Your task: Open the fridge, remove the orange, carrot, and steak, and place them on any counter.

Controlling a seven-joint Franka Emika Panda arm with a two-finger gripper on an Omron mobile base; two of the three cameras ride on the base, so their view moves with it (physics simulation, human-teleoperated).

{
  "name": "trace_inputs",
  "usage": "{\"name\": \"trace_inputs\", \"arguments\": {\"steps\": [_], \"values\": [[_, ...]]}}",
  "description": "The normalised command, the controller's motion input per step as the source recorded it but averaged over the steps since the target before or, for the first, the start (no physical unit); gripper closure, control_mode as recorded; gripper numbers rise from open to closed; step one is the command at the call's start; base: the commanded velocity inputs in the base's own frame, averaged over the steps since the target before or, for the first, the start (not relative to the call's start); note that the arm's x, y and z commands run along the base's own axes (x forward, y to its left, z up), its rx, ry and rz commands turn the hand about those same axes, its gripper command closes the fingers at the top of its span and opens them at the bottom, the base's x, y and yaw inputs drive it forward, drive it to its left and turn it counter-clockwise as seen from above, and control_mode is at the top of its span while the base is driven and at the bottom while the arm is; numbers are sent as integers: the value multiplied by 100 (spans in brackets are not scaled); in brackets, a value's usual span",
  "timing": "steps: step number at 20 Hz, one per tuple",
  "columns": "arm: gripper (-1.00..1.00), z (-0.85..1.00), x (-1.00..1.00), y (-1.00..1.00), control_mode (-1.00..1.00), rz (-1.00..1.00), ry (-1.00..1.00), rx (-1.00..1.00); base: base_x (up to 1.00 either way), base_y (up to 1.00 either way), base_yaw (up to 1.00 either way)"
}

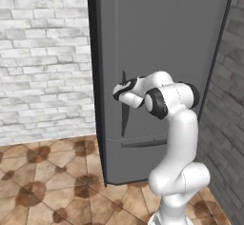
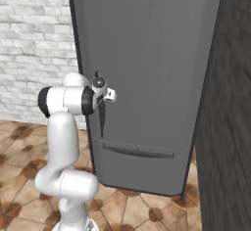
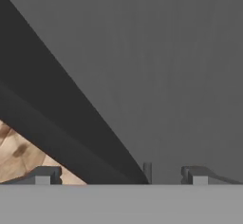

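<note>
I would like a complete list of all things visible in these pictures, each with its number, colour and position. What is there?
fridge: one, dark grey, tall, door shut, standing in front of the robot between the walls.
fridge handle: one, dark, slim and vertical, near the door's left edge.
drawer handle: one, dark, horizontal, low on the fridge front.
brick wall: one, white-grey, left of the fridge.
dark wall: one, dark grey, right of the fridge.
floor: one, brown patterned tiles, below.
arm: one, white with dark joints, reaching toward the fridge handle.
gripper: one, dark fingertips, open, close to the fridge handle.
</note>
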Motion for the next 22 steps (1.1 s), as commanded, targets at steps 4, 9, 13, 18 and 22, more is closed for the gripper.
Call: {"name": "trace_inputs", "arguments": {"steps": [4,9,13,18,22], "values": [[-100,-26,28,0,-100,-2,0,0,0,0,0],[-100,-31,44,5,-100,-5,-1,0,0,0,0],[100,-32,51,7,-100,-6,0,0,0,0,0],[100,-5,10,0,-100,0,1,0,0,0,0],[100,0,0,0,-100,0,0,0,0,0,0]]}}
